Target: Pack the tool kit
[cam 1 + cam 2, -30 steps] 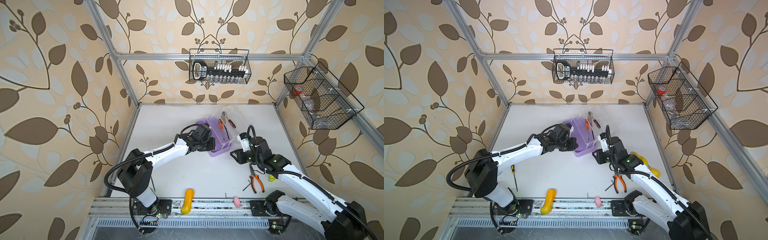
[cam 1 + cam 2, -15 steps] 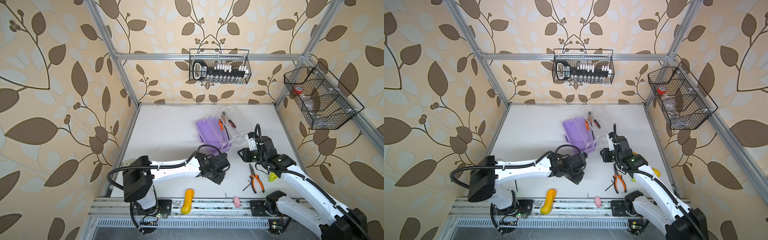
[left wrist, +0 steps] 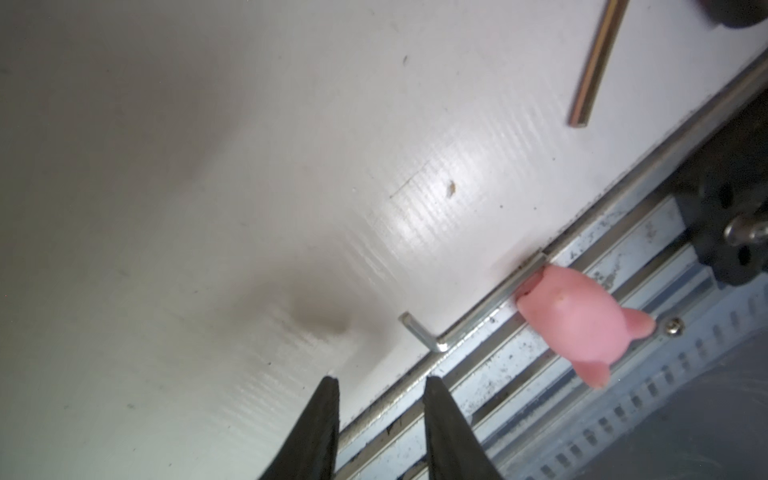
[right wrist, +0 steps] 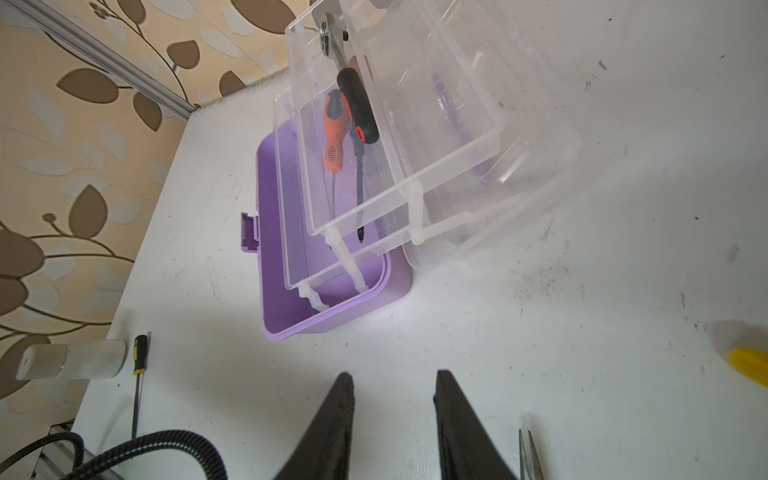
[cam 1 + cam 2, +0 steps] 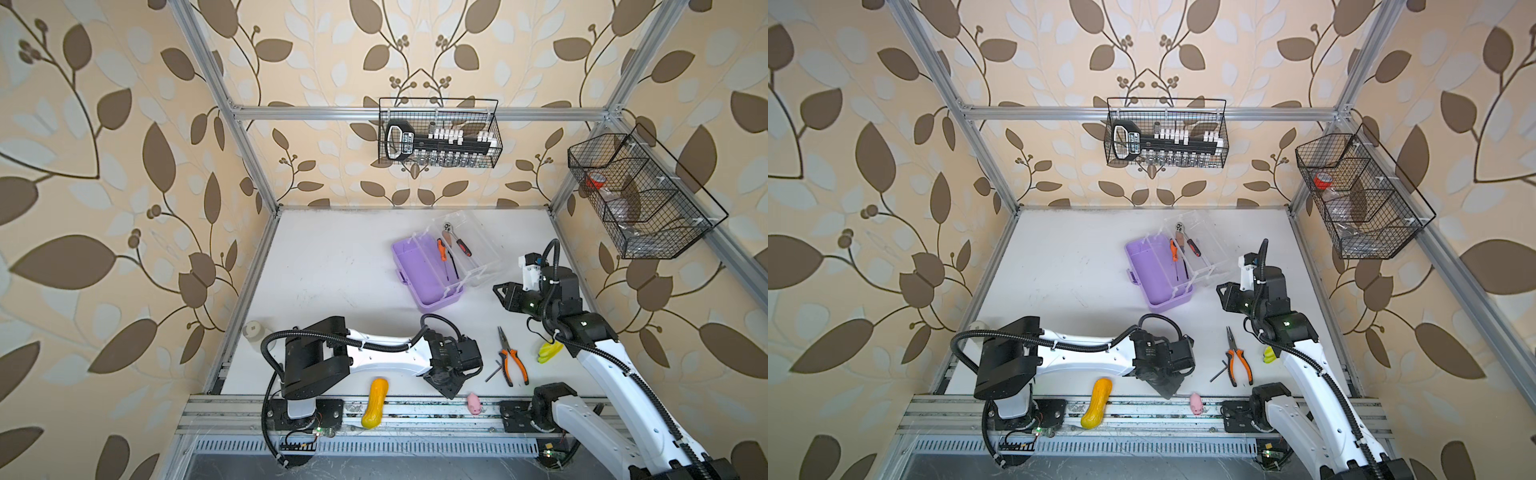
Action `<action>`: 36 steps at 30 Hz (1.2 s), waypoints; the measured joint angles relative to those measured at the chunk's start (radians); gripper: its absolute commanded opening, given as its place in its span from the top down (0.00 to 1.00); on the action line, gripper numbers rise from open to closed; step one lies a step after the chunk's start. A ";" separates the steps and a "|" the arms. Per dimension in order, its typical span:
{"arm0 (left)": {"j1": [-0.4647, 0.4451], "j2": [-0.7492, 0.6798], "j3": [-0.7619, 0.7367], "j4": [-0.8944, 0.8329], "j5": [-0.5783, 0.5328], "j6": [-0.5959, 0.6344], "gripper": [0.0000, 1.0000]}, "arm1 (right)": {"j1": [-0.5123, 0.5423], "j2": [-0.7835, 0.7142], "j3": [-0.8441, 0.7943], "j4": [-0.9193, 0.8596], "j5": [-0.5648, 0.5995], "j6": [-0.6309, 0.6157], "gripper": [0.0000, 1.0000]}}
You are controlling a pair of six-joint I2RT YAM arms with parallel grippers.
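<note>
The left arm has swung away from the kit to the front edge of the table; the right arm has drawn back from the kit too. The left tool points down at that edge; its jaws stand narrowly apart with nothing between them; one finger is over the table, the other over the metal rail. Whether the tips touch the surface, I cannot tell. Near them a silver hex key lies along the table edge; its long end reaches a pink pig that lies on the rail. A darker hex key and orange pliers lie on the table between the two arms.

The right tool hangs above bare table, near the kit but apart from it; its jaws are narrowly parted and empty.

The kit stands open toward the back of the table, right of centre in both top views; the lilac box looks empty. Its clear tray is swung up and out on its arms; the clear lid lies open beyond it. In the tray lie an orange screwdriver and a black-and-red ratchet. A yellow-and-black screwdriver lies at the table's left edge, just beside a white bottle.
</note>
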 measured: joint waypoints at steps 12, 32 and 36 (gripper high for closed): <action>-0.001 0.129 0.105 0.023 0.047 -0.037 0.78 | -0.019 -0.019 0.000 0.000 -0.050 0.000 0.65; -0.001 0.140 0.172 -0.154 0.011 -0.075 0.64 | -0.030 -0.024 -0.010 0.028 -0.095 -0.001 0.65; -0.001 0.140 0.172 -0.167 0.023 -0.098 0.62 | -0.031 -0.024 -0.010 0.030 -0.095 -0.002 0.65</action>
